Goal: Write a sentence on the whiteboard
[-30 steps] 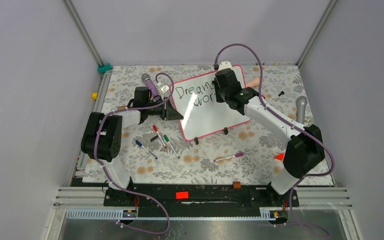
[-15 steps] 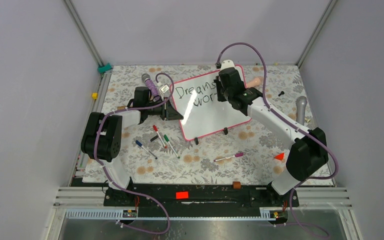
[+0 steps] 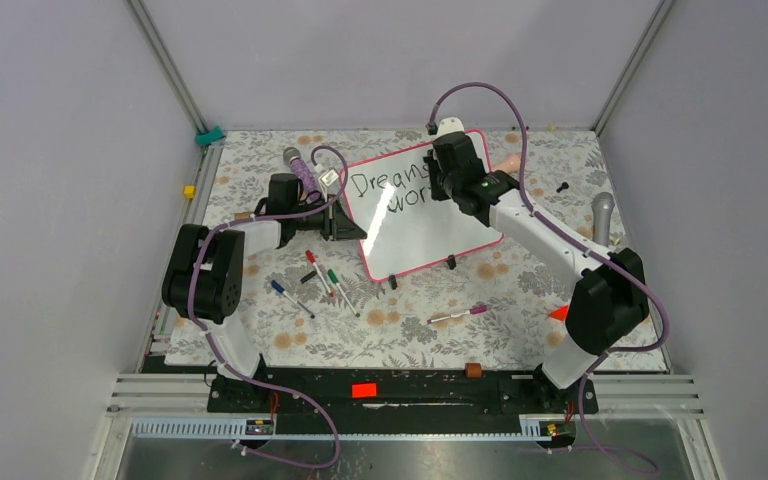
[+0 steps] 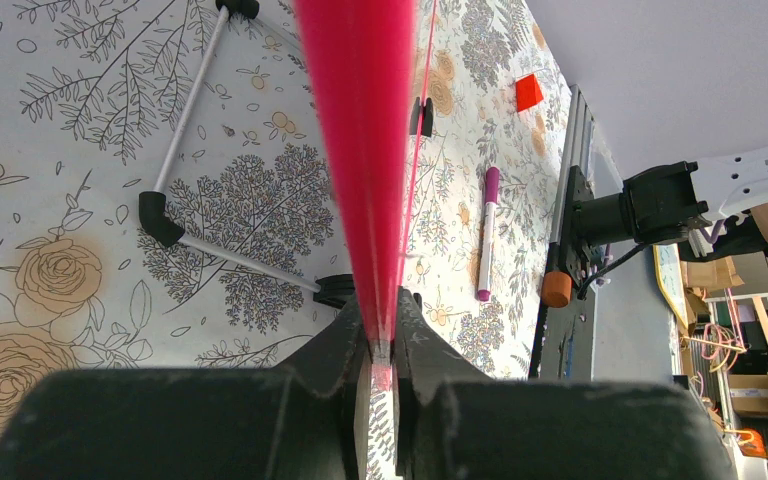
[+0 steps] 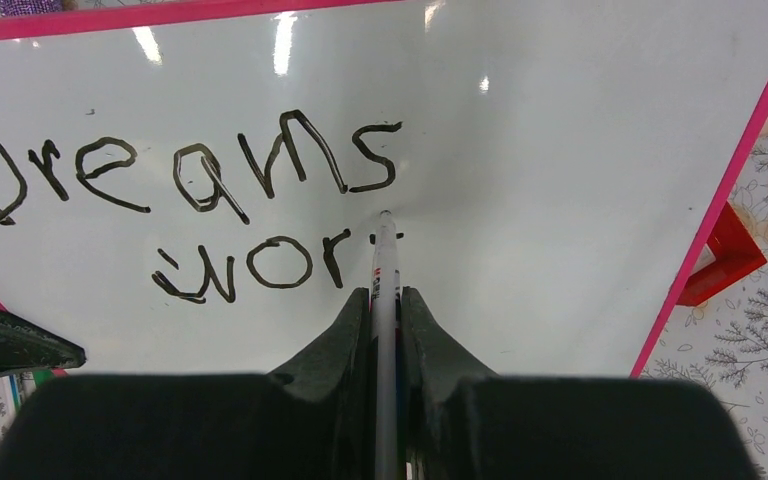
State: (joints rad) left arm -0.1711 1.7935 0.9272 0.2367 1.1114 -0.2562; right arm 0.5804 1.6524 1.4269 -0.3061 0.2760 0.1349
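The whiteboard [image 3: 420,235], white with a pink frame, leans tilted at the back middle of the table. The sentence [image 3: 390,185] reads "Dreams" with "wor" under it in black [image 5: 210,170]. My right gripper [image 5: 385,300] is shut on a white marker [image 5: 384,260]. The marker's tip touches the whiteboard [image 5: 560,150] just right of the "r". In the top view the right gripper [image 3: 447,178] hangs over the board's upper part. My left gripper [image 4: 385,310] is shut on the board's pink edge [image 4: 355,120], at the board's left side [image 3: 345,228].
Loose markers lie in front of the board: red [image 3: 316,268], green [image 3: 340,290], blue [image 3: 290,298], purple [image 3: 457,316]. A grey microphone [image 3: 602,215] stands at the right. A small red block [image 5: 725,255] lies behind the board's right edge. An orange wedge [image 3: 559,313] is near the right arm.
The right gripper with the marker shifted slightly right and away, then came back left. The writing looks the same. The left arm has not moved.
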